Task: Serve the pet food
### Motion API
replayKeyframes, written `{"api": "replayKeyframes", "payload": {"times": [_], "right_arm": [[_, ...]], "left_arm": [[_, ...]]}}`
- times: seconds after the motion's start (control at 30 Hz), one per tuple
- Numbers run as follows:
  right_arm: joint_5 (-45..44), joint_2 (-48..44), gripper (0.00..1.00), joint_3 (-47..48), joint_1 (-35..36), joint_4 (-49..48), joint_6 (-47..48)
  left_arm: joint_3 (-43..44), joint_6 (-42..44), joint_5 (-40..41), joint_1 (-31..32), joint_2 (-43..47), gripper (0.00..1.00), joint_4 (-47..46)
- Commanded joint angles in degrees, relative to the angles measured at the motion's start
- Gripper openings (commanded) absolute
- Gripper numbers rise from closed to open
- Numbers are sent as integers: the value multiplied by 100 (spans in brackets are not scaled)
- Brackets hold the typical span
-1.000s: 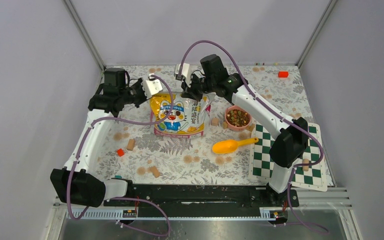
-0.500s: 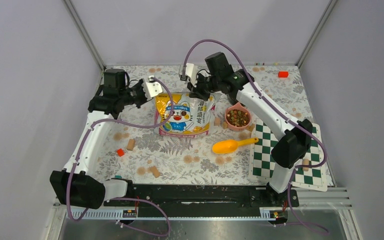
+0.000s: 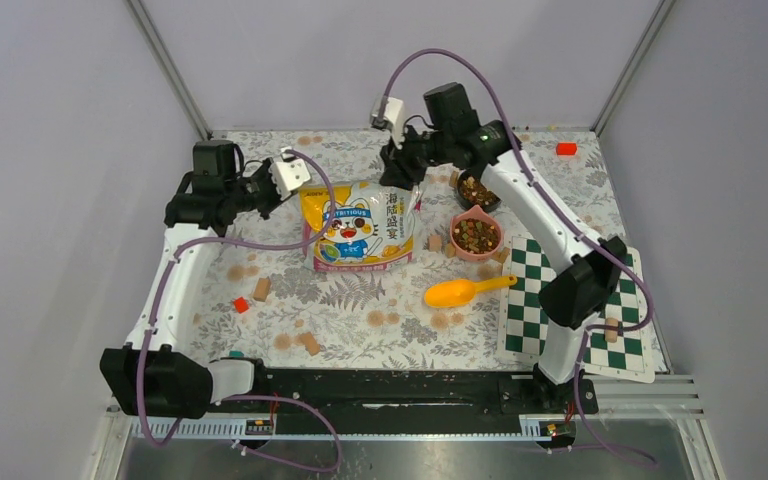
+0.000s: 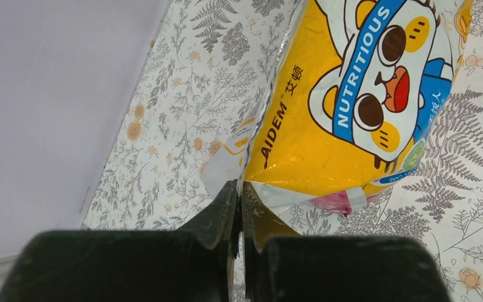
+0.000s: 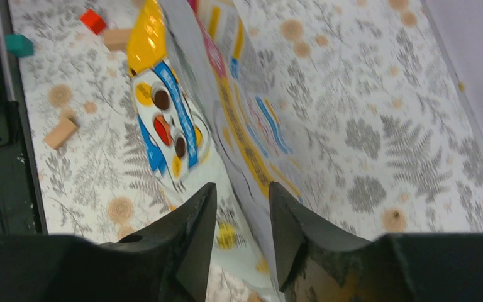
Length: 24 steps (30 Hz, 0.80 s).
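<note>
Top view, right tool: the right tool [image 3: 401, 172] has just let go. A second ago it was pinched shut at the top right corner of the bag [image 3: 364, 225]. Now its jaws stand partly apart, and the arm has drawn back toward the far wall.
Top view, left tool: the left tool [image 3: 300, 186] stays closed on the top left corner of the bag and has moved a little to the left.
Top view, bag: it stands upright on the bench [image 3: 360, 320], held now by one corner only.
Top view, pet food: the pet food [image 3: 476, 236] sits in the pink bowl [image 3: 454, 244], just right of the bag. Behind it is a dark dish [image 3: 465, 198], which the arm no longer covers, and it seems to hold pellets too. The orange scoop [image 3: 465, 291] lies nearer to us, apart from both tools.
Left wrist view: the two fingers meet narrowly on a thin flap of the bag's edge, and the printed cat face lies beyond them.
Right wrist view: the fingers are apart and the silvery edge of the bag runs across the gap. We cannot tell whether it touches a finger.
Meaning: we judge that the serving is mostly done, because the bowl is filled and the bag is being given up. The left tool has yet to release its corner.
</note>
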<state>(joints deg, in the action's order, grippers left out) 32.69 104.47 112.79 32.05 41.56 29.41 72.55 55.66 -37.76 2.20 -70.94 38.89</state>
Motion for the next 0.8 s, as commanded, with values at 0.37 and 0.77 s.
{"api": "replayKeyframes", "payload": {"times": [0.37,0.77], "right_arm": [[479,1385,49,1578,680,-452,-367],[660,1452,1,1692,685,-108,18]], "left_arm": [[288,-545,-787,773,-282,26,-888],[393,-468,-799,910,-588,33,-928]]}}
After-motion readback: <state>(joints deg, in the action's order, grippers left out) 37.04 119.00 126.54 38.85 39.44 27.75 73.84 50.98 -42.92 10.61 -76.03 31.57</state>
